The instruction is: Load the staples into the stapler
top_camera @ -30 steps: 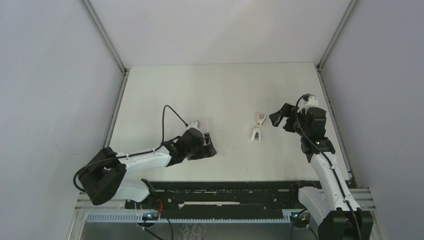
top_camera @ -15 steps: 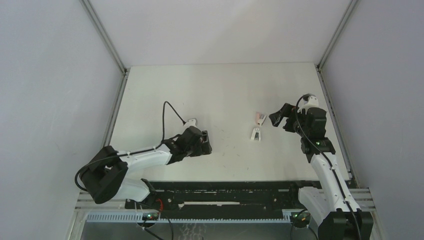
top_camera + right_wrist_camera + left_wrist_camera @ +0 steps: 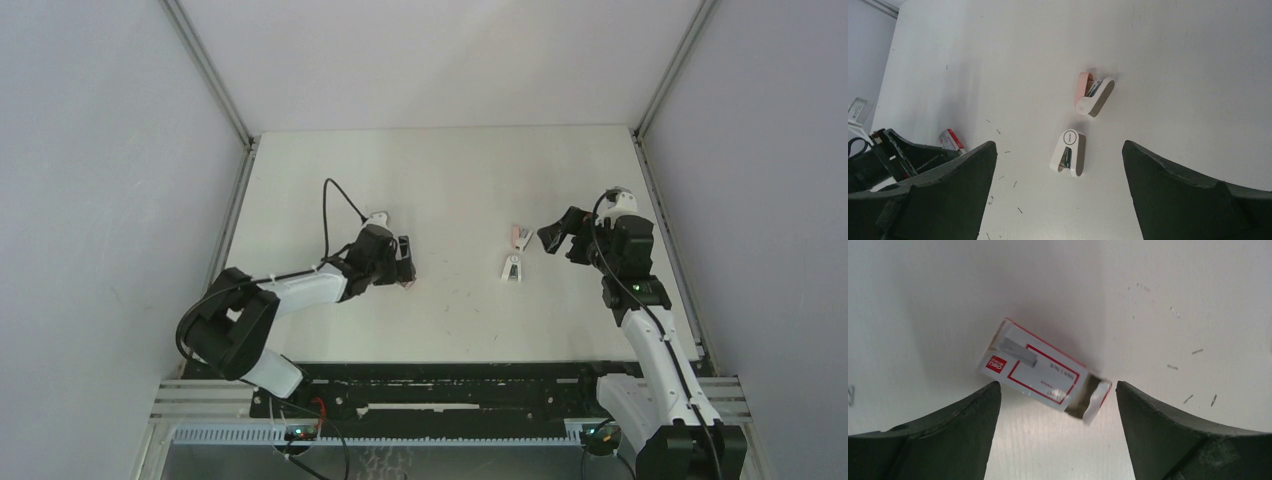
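- Left gripper [image 3: 1058,387]: fingers spread wide, gripping nothing. One red-and-white cardboard staple box [image 3: 1048,377] lies slanted between them, just off the left fingertip.
- Its end flap [image 3: 1094,399] hangs open near the right finger. Contents? Can't tell.
- Thin loose staples [image 3: 1197,351] dot the smooth white table [image 3: 923,290] beyond the right finger.
- Right gripper [image 3: 1059,146]: wide open too, empty. Two small plastic staplers sit between its fingers, the white stapler [image 3: 1070,155] nearer, the pink-and-white stapler [image 3: 1095,95] beyond.
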Robot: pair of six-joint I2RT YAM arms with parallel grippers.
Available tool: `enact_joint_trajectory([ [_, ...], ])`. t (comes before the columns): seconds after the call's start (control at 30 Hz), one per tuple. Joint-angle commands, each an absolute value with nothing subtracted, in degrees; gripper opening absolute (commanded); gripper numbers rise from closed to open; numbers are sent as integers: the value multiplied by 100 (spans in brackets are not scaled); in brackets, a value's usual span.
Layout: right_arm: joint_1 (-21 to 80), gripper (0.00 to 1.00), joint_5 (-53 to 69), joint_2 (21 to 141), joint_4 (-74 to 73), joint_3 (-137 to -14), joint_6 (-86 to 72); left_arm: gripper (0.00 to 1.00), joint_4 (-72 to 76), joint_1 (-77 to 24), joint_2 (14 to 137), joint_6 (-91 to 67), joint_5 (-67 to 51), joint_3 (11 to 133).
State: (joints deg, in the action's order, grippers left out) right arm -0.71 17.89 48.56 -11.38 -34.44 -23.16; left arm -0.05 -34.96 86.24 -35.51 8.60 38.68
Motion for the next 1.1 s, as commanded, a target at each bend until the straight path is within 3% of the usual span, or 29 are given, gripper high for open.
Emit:
enact_joint_trajectory([
  [0.0, -51, 94, 1773, 4942, -971, -3485, -2255, 89, 567, -3131, 8884, -2862, 324, 4432],
  [0.3, 666, 90, 1706, 5446, -696, -3560, -2045, 89, -108, -3035, 7953, -2918, 441, 4413],
  [0.5, 2177, 88, 702, 5973, -910, -4019, -2034, 89, -1071, -2383, 6016, -3435, -153, 4378],
  [0.63, 3275, 87, 230, 6534, -713, -4283, -2240, 95, -2054, -2058, 5034, -2972, -153, 5031],
  [0.83, 4060, 67, 136, 8116, -781, -5196, -2952, 96, -2665, -1783, 4605, -2485, 653, 5071],
  [1.07, 4557, 62, 446, 9226, -403, -5675, -3782, 96, -2667, -1780, 3938, -2459, 872, 4217],
])
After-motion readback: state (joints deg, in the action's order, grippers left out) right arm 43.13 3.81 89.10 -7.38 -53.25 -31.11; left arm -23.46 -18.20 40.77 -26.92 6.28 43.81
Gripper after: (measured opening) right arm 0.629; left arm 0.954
